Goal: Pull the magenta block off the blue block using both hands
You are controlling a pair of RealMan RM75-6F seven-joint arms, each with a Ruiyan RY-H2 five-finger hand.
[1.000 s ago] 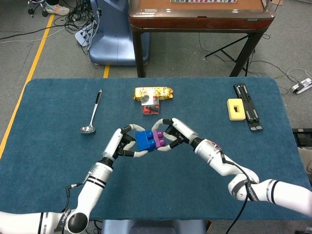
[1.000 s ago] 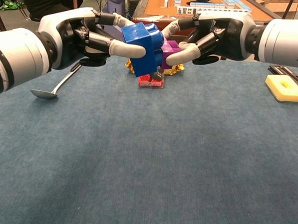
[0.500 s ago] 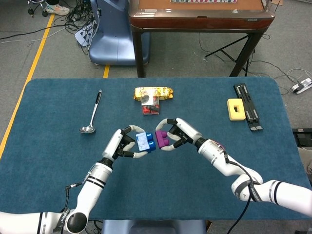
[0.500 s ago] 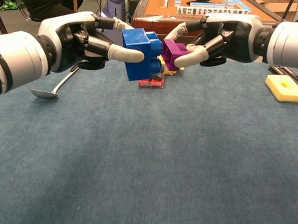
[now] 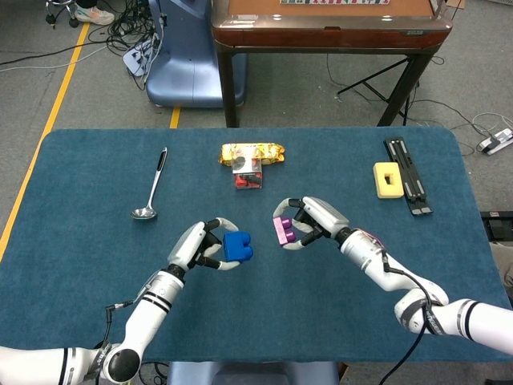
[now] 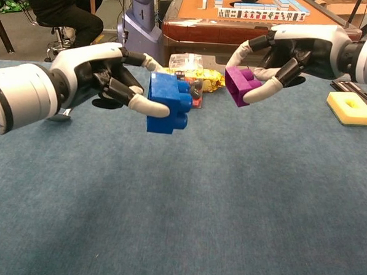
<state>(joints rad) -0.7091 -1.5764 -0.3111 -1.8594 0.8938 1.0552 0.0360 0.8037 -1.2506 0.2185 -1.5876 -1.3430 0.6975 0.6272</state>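
We see left hand [image 6: 103,78] grasping blue block [image 6: 168,103], fingers curled round its left side, thumb over top. Right hand [image 6: 292,51] grasping magenta block [image 6: 240,85], fingers wrapped beneath and behind it (hollow underside faces camera in chest view). We note blocks apart, clear gap between them, both held above blue table [image 5: 88,249]. Head view: blue block [image 5: 237,246] left of magenta block [image 5: 282,231]. Behind them on table: spoon [image 5: 151,189], gold wrapper [image 5: 252,151], yellow piece [image 5: 388,179].

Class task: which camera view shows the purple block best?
The chest view: the purple block is large there, its hollow face visible in the right hand. The head view shows it small, from above, partly wrapped by fingers.
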